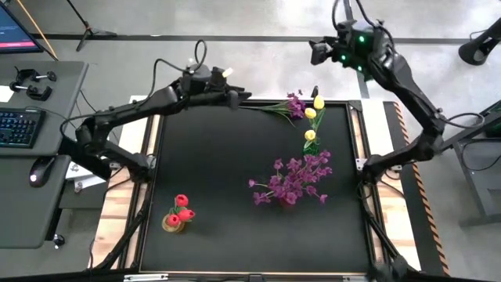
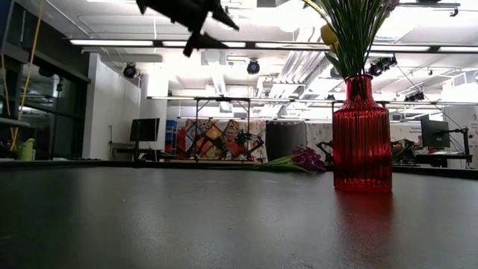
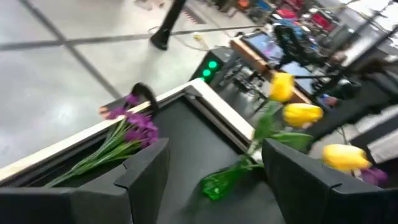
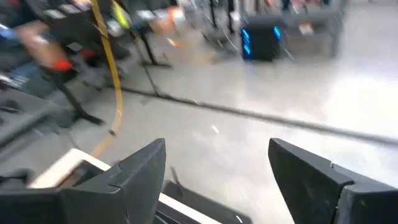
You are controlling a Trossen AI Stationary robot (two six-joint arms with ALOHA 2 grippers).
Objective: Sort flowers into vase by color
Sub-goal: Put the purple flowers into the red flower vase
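A purple spray point(image 1: 283, 106) lies on its side at the table's far edge, also in the left wrist view point(image 3: 127, 134). Yellow tulips point(image 1: 311, 124) stand in a green vase point(image 3: 217, 183) at the far right. More purple flowers point(image 1: 291, 180) fill a red vase point(image 2: 362, 134) mid-table. Red tulips point(image 1: 180, 210) stand in a small vase at the near left. My left gripper point(image 1: 239, 98) hangs open above the far edge, left of the lying spray, and holds nothing point(image 3: 214, 149). My right gripper point(image 1: 315, 51) is open and raised beyond the far edge point(image 4: 217, 149).
The black mat point(image 1: 219, 164) is bare between the vases. Wooden table edges point(image 1: 153, 133) frame it. A desk with keyboard point(image 1: 17, 127) and mouse stands left of the table. Beyond the far edge is open floor point(image 4: 261, 99).
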